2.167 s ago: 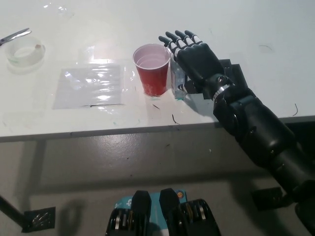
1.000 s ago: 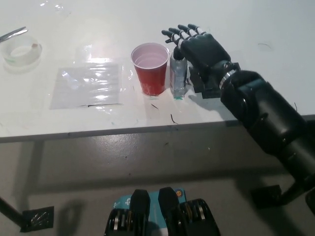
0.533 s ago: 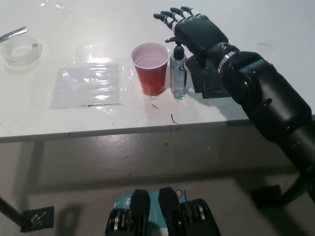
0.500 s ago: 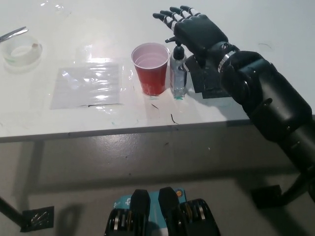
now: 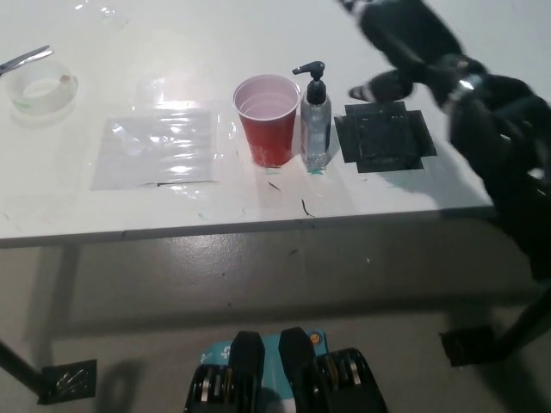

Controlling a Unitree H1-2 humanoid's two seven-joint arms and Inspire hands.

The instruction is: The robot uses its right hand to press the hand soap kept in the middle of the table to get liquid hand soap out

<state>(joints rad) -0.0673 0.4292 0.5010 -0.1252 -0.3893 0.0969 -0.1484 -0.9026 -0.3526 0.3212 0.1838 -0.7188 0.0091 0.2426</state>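
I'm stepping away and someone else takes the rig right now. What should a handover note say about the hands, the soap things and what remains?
Right hand: raised above the table's far right, blurred, off the bottle; whether the fingers are open cannot be told.
Left hand: out of view.
Hand soap bottle: upright mid-table, its black pump free, right beside the red cup. A black pad lies to its other side.
Done: the right hand has been down on the pump; no soap visible in the cup or on the table.
Left: only draw the right hand back to the right.
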